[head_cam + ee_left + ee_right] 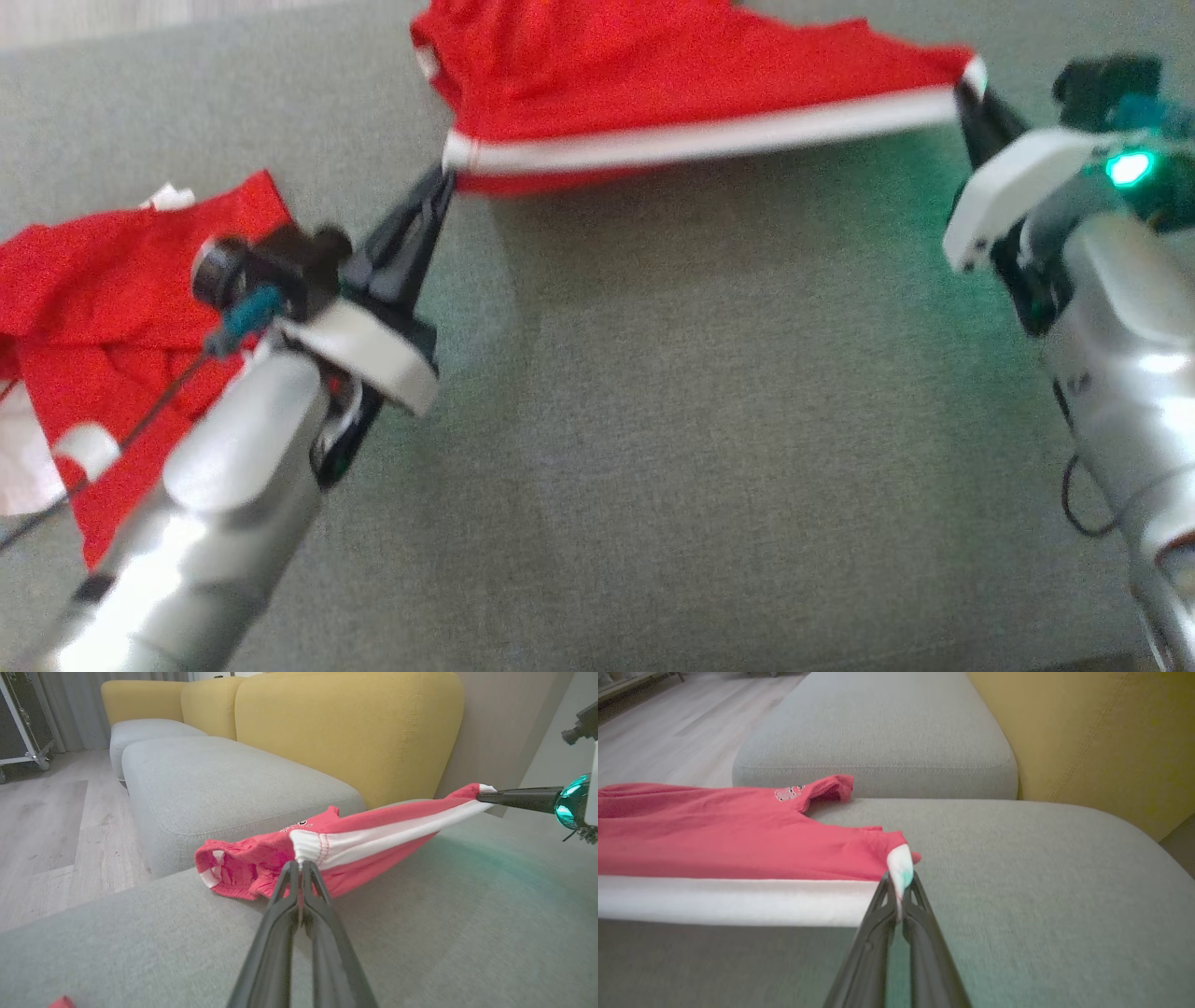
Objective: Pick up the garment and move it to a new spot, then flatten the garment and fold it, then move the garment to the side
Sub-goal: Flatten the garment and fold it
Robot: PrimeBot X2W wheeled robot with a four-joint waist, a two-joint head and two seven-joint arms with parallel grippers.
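The garment (672,84) is a pair of red shorts with a white side stripe, stretched taut just above the grey sofa cushion (709,420). My left gripper (446,177) is shut on the stripe's waist end, and my right gripper (963,93) is shut on its leg end. In the left wrist view the garment (373,835) spans from my left gripper (300,864) across to the other arm's fingers (514,798). Seen from the right wrist, the garment (714,835) runs left from my right gripper (896,891), its far part resting on the cushion.
A second red and white garment (112,317) lies crumpled at the cushion's left, partly under my left arm. Yellow backrests (345,732) rise behind the seat. Another grey seat cushion (878,737) adjoins, with wooden floor (46,830) past the sofa's edge.
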